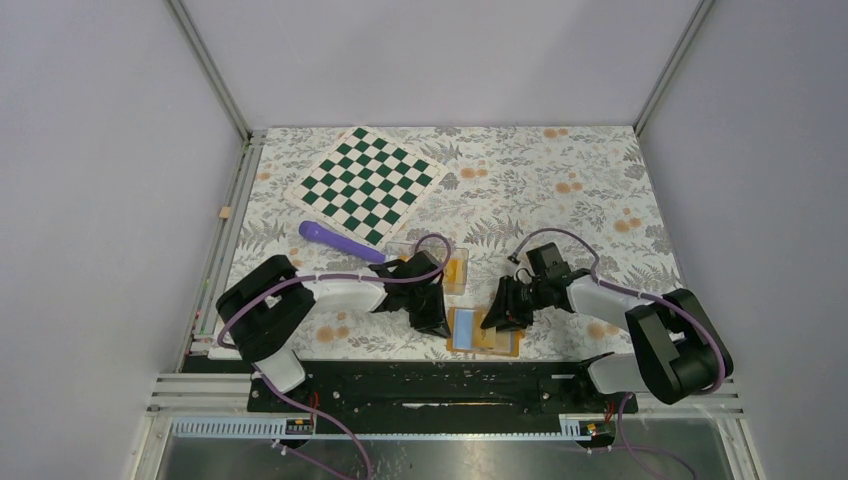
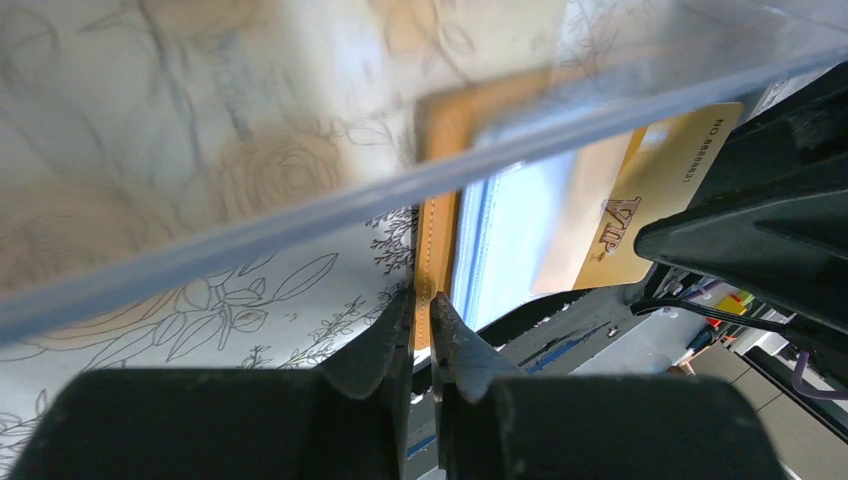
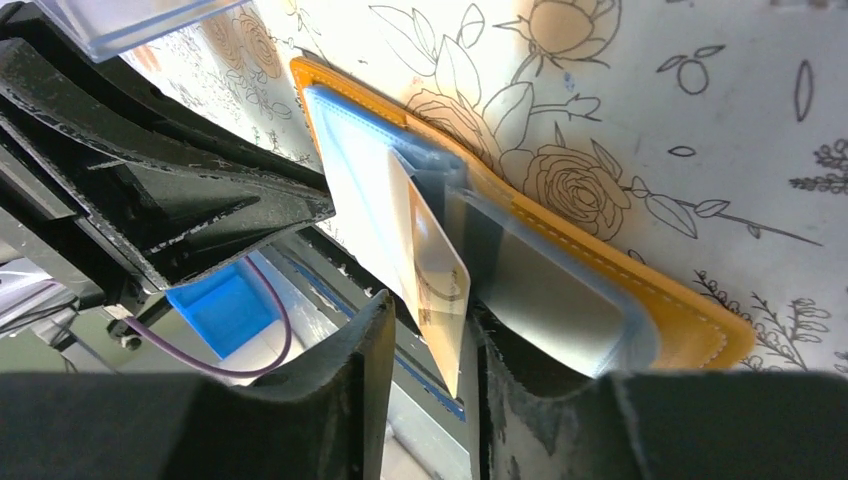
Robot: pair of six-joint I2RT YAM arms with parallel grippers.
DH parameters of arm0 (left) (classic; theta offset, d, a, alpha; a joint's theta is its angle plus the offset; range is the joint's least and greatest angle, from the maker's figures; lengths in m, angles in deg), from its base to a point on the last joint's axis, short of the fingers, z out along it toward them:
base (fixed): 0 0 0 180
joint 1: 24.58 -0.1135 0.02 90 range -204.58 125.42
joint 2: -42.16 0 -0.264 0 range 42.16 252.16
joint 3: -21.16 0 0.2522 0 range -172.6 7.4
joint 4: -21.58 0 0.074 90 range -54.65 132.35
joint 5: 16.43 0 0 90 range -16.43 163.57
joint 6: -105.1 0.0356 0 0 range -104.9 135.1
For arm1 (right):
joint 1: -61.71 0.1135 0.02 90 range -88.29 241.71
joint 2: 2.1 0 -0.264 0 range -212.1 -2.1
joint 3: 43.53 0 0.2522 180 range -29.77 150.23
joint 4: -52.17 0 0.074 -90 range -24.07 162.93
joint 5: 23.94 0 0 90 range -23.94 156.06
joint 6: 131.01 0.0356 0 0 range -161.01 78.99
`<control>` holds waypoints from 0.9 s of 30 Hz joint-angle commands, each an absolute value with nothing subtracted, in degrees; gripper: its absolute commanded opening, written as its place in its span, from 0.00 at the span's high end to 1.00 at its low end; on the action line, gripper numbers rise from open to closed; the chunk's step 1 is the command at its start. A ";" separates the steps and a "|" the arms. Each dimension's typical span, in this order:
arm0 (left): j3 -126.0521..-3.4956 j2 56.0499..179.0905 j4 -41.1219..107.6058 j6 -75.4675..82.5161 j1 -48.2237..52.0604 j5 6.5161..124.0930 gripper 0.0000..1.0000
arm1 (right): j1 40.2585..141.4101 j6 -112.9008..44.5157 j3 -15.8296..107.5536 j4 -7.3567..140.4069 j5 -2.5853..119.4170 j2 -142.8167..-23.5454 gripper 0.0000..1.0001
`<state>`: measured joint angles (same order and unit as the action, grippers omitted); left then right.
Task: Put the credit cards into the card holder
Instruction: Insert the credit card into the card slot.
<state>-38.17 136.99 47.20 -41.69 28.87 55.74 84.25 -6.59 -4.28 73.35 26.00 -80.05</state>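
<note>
The orange card holder (image 1: 488, 341) lies open near the table's front edge, light-blue inside up. In the left wrist view my left gripper (image 2: 420, 300) is shut on its orange stitched left edge (image 2: 436, 250). In the right wrist view a gold card (image 3: 436, 272) stands partly in a pocket of the holder (image 3: 690, 322), its free corner between the fingers of my right gripper (image 3: 432, 308). The jaws are open, the card against the right finger with a gap to the left one. The card, marked VIP, also shows in the left wrist view (image 2: 655, 190). From above, both grippers (image 1: 434, 318) (image 1: 498, 316) flank the holder.
A clear plastic box (image 1: 442, 264) with an orange card in it sits just behind the holder; its wall crosses the left wrist view (image 2: 400, 190). A purple handle-like object (image 1: 340, 241) and a green chessboard (image 1: 365, 183) lie farther back. The black base rail (image 1: 420, 385) runs along the front edge.
</note>
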 commanded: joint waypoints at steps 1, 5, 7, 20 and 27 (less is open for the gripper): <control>-40.21 139.50 47.21 -39.94 29.68 57.13 0.89 | 85.67 -10.78 0.09 81.65 29.88 -80.72 0.61; -41.24 140.27 47.20 -39.80 30.12 56.77 0.90 | 87.72 -10.10 0.99 81.41 30.75 -82.98 0.57; -41.44 140.25 47.21 -39.83 30.33 56.72 0.90 | 89.14 -8.84 1.06 79.72 30.39 -83.62 0.56; -43.98 140.02 49.56 -39.02 31.40 57.64 0.84 | 94.99 1.60 -0.48 64.24 26.64 -86.69 0.43; -46.37 133.96 60.75 -35.62 31.84 66.13 0.58 | 95.02 -5.97 2.91 81.55 35.17 -78.95 0.23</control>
<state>-43.85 138.11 53.74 -38.30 31.38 59.35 94.24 -0.91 0.27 70.90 28.85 -82.87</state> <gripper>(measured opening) 0.386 0.728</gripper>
